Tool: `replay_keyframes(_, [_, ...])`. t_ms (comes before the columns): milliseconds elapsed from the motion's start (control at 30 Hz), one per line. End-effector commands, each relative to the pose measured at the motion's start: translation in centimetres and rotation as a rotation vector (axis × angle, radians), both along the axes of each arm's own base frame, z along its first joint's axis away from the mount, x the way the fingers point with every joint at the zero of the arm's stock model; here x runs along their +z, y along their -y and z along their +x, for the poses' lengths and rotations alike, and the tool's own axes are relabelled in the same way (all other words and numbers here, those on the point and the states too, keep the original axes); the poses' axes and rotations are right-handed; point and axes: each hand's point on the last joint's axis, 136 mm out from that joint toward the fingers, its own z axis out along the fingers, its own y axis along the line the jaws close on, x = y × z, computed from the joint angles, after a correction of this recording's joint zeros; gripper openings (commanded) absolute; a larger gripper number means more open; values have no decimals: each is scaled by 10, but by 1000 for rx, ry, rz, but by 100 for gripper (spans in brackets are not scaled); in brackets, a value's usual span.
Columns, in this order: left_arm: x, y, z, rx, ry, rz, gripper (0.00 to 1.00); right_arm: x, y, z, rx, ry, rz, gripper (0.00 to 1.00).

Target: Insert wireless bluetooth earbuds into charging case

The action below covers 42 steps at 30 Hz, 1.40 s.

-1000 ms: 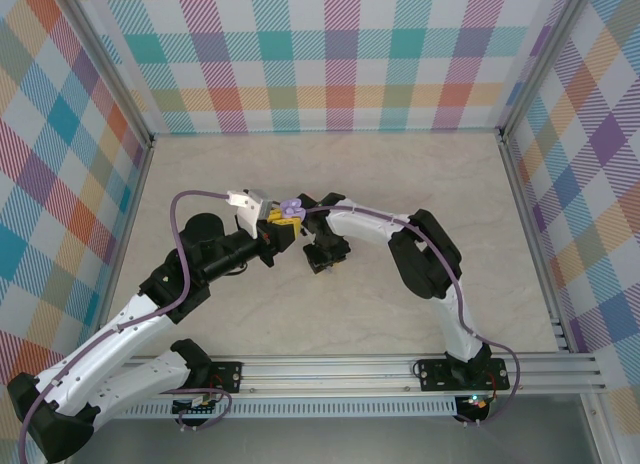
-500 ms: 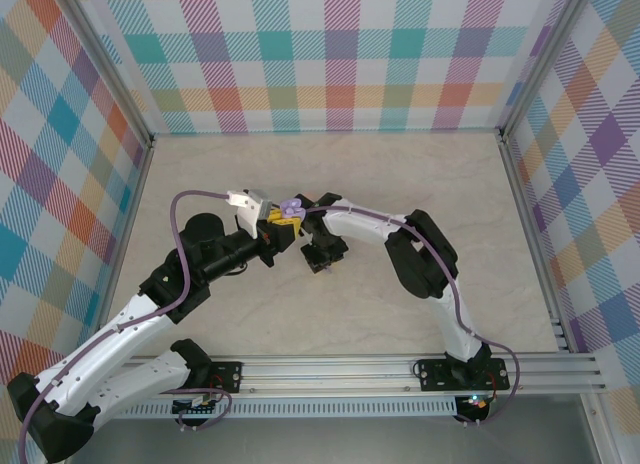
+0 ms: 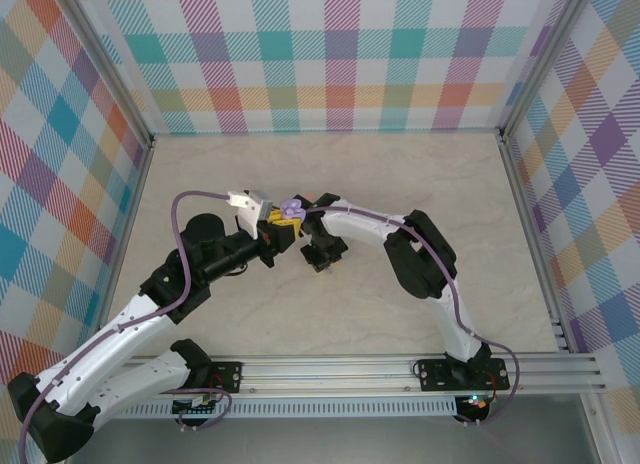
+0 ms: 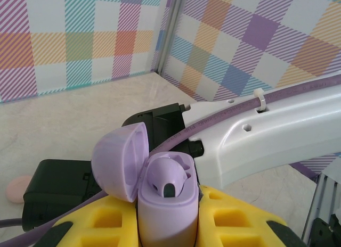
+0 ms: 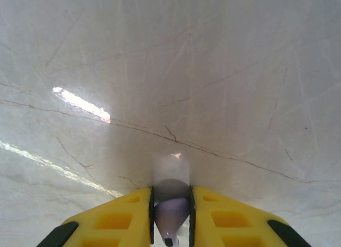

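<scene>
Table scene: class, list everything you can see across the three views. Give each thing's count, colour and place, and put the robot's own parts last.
charging case: one, lilac, lid open, clamped in the left pincer above the middle of the table
earbuds: two, lilac, one sitting in the open case, one pinched in the right pincer, close to the table surface
disc: one, pinkish, lying on the table, at the left edge of the left wrist view
table: one, pale marble look
walls: three, pastel checks, around the table
rail: one, silver metal, near edge
cables: two, purple, one along each arm
left pincer: one, yellow pads, shut on the case
right pincer: one, yellow pads, pointing down, shut on an earbud
</scene>
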Motion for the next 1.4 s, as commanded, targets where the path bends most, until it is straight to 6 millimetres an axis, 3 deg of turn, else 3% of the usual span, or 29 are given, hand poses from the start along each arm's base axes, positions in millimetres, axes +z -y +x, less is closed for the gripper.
replay_keyframes(0, [5, -1, 1, 0, 18, -10, 6, -17, 19, -4, -86, -57, -52, 21])
replay_keyframes(133, [-2, -1, 7, 27, -29, -9, 6, -10, 26, 2, -178, -74, 18, 21])
replay_keyframes(367, [-35, 10, 25, 49, -164, 19, 5, 5, 36, 10, -322, -110, 197, 21])
replay_keyframes(733, [-101, 21, 48, 61, -350, 90, 5, 25, 71, 22, -534, -128, 445, 21])
replay_keyframes(867, [-124, 26, 54, 58, -398, 95, 5, 50, 79, 27, -565, -75, 541, 21])
replay_keyframes(1033, [-138, 34, 56, 32, -414, 90, 5, 95, 79, 27, -550, 11, 654, 21])
replay_keyframes(1367, [-120, 47, 55, -48, -306, 23, 6, 194, 64, 18, -455, 126, 942, 23])
